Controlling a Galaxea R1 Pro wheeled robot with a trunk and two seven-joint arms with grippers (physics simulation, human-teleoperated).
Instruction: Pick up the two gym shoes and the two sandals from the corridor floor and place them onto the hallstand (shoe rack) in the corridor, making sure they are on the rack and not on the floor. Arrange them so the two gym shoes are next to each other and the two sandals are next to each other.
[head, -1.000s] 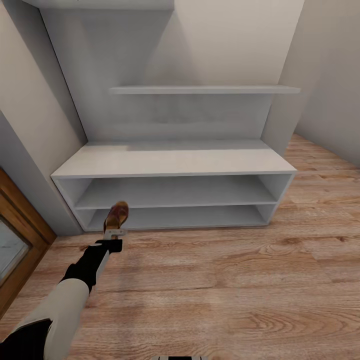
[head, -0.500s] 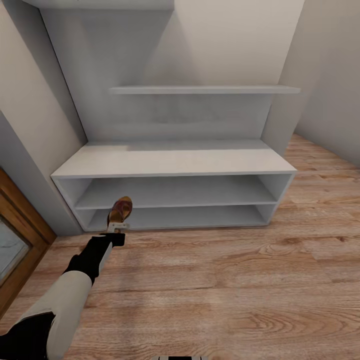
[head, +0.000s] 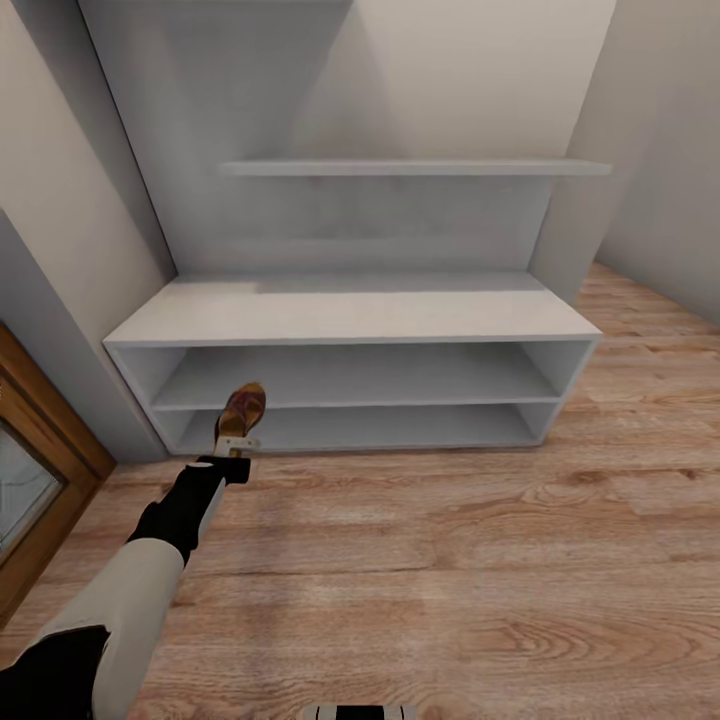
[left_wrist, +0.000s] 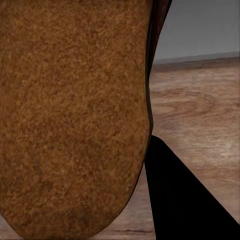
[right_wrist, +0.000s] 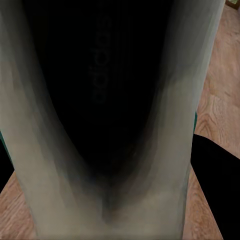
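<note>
A brown sandal (head: 242, 408) is held toe-up in my left gripper (head: 237, 443), which is shut on its heel end just in front of the left end of the hallstand (head: 350, 318), at the height of the middle shelf. In the left wrist view the sandal's rough brown sole (left_wrist: 75, 115) is close up beside one dark finger (left_wrist: 180, 200). In the right wrist view a cream-white gym shoe (right_wrist: 110, 100) with a dark inside sits between the right gripper's dark fingers (right_wrist: 215, 175). The other sandal and the other gym shoe are out of view.
The hallstand's bench top, both open shelf levels and the wall shelf (head: 410, 167) are bare. A brown wooden door frame (head: 40, 440) stands at the left, close to my left arm. Wood-plank corridor floor (head: 450, 540) stretches to the right, bounded by a grey wall.
The left gripper has carried the sandal slightly right and closer to the rack's lower shelves. The whole picture has shifted a little, so the camera moved.
</note>
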